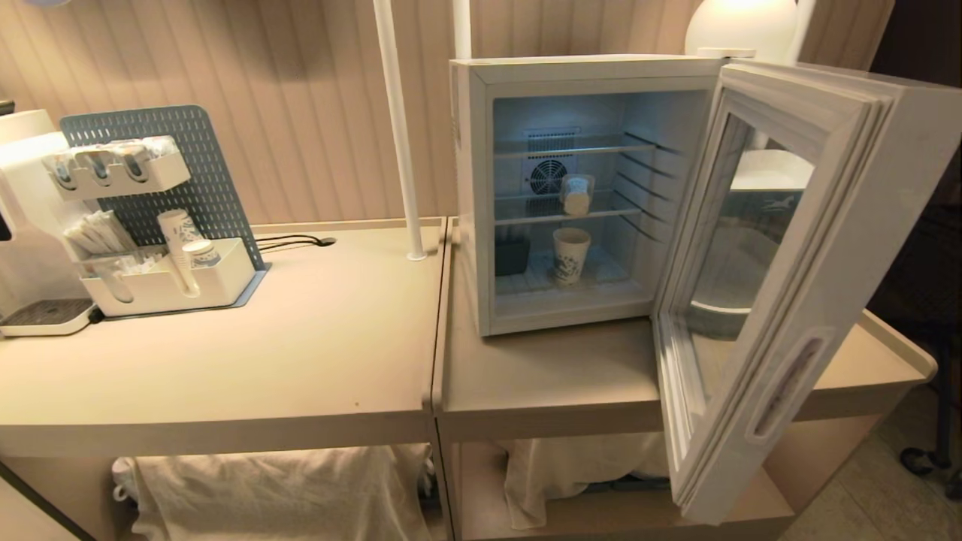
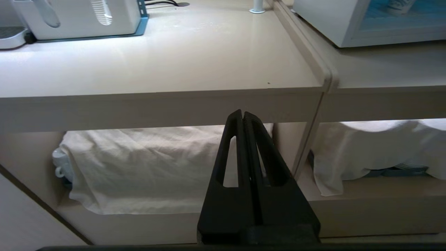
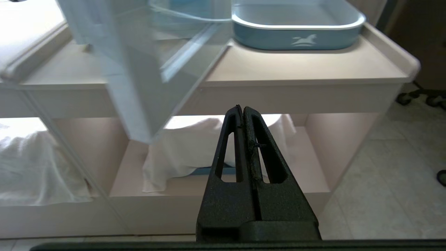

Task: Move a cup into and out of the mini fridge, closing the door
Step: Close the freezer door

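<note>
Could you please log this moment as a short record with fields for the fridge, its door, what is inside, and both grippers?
fridge: mini fridge on the right counter, lit inside
door: door swung wide open, hinged on the right
middle shelf: small cup
bottom: taller paper cup upright, dark box to its left
left counter: organiser with stacked paper cups
left gripper: left gripper shut, empty, low before the counter's edge
right gripper: right gripper shut, empty, low before the open door
</note>
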### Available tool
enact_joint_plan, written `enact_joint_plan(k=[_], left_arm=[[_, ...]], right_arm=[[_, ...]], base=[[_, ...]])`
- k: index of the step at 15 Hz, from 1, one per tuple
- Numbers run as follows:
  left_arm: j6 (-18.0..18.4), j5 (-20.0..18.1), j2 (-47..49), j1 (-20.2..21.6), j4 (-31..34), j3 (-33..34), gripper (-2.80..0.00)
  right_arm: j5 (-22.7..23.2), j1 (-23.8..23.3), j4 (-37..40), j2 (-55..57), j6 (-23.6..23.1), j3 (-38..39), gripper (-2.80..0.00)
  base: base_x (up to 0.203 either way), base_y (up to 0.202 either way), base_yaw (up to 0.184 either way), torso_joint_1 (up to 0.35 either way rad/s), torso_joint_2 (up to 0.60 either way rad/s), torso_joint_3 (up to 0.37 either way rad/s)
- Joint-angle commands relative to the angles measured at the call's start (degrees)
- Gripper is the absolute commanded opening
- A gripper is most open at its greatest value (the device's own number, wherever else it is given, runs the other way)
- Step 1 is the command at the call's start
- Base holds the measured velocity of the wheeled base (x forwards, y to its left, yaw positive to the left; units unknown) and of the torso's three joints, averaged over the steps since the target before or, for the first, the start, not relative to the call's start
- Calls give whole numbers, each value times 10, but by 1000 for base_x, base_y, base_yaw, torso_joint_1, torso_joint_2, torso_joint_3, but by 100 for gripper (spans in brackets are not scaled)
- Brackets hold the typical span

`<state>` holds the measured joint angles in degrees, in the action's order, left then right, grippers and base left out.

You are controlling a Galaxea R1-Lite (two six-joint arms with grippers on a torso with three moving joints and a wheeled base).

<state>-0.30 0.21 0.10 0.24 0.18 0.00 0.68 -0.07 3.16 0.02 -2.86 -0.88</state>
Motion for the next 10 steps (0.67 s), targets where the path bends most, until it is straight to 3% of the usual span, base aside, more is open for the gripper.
enact_joint_plan(k=[1, 10], left_arm=[[0, 0, 0, 0, 0, 1, -280], [-2, 1, 0, 0, -1, 1, -280]], right_arm=[[0, 0, 0, 0, 0, 0, -280], [-1, 0, 4, 1, 12, -2, -280]], base=[[0, -196, -1, -2, 1, 2], [0, -180, -1, 2, 2, 3]])
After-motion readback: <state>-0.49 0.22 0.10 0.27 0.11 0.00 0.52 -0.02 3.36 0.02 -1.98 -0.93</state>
